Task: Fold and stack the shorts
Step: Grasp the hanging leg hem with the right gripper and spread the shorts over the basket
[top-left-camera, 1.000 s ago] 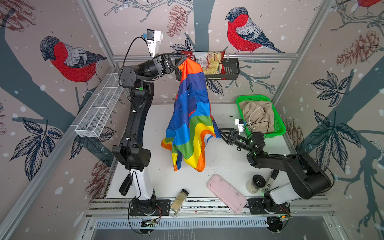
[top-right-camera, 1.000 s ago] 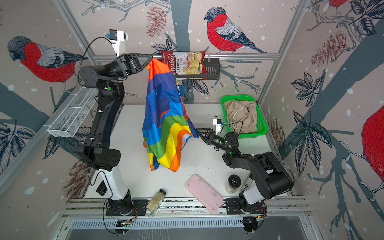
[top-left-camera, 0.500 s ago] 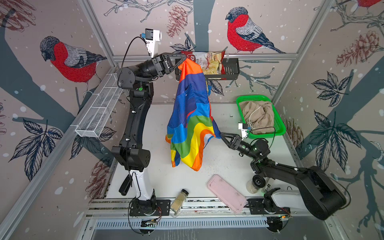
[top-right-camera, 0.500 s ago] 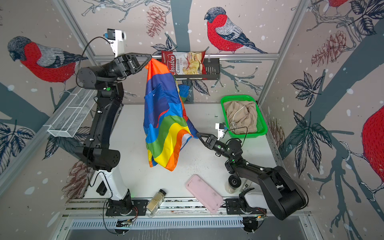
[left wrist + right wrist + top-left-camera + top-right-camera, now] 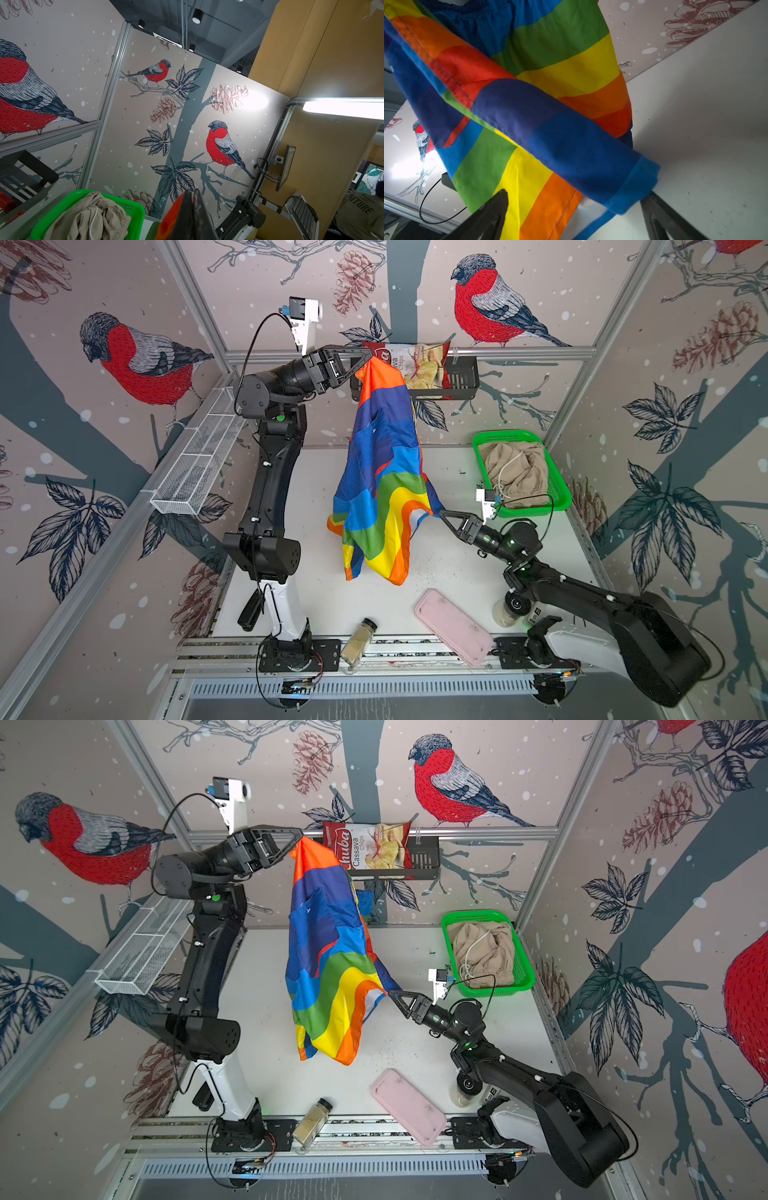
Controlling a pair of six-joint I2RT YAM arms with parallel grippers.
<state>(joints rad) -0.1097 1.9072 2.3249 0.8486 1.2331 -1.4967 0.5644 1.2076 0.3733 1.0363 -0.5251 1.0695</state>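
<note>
My left claw (image 5: 363,363) is clamped on the rainbow shorts (image 5: 386,489) hanging mid-frame, right claw (image 5: 444,517) wide open and empty at their blue hem (image 5: 633,187), so I'd pinch only once that corner sits deep between the jaws.

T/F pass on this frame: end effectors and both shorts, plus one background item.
1. Left end effector is shut on the rainbow shorts, holding them up by their top. True.
2. Right end effector is clamped on the rainbow shorts. False: it is open, straddling their lower blue edge.
3. Beige shorts lie folded flat on the table. False: they sit crumpled in the green basket.
4. Chips bag sits in the black wall shelf. True.
</note>
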